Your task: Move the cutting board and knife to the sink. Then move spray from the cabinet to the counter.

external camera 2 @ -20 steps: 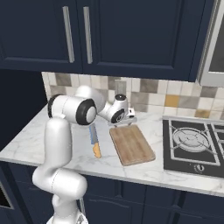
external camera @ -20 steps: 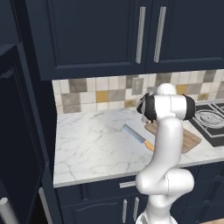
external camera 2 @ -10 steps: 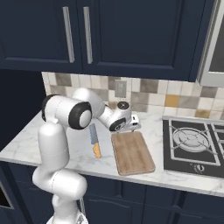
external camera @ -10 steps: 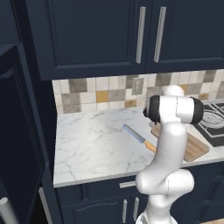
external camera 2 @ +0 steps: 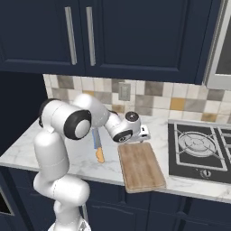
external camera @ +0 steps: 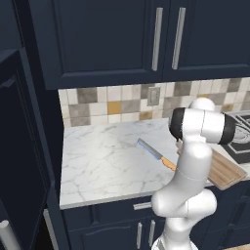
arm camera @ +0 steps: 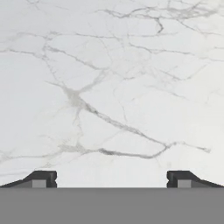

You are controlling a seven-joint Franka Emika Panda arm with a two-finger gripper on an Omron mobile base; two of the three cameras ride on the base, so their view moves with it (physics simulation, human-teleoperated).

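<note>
The two-finger gripper (arm camera: 112, 178), seen in the hand view with its dark tips far apart and nothing between them, now looks straight down on bare white veined marble. In the right base view we find the same gripper (external camera 2: 143, 133) low over the counter (external camera 2: 27, 146), just beyond the far edge of the flat brown wooden cutting board (external camera 2: 140, 165). Over the last second the white arm has swung its hand down and rightward from a spot nearer the tiled wall to this position; the board has shifted toward the counter's near edge and the knife has kept its place. The slim knife with grey-blue blade and orange handle (external camera 2: 97, 146) lies just left of the board, handle toward the near edge, apart from it. In the left base view the knife (external camera: 156, 155) and the board (external camera: 223, 170) lie either side of the arm. We judge that the hand is already pushing the board out over the counter's near edge, and that neither item has yet begun its trip to the sink.
</note>
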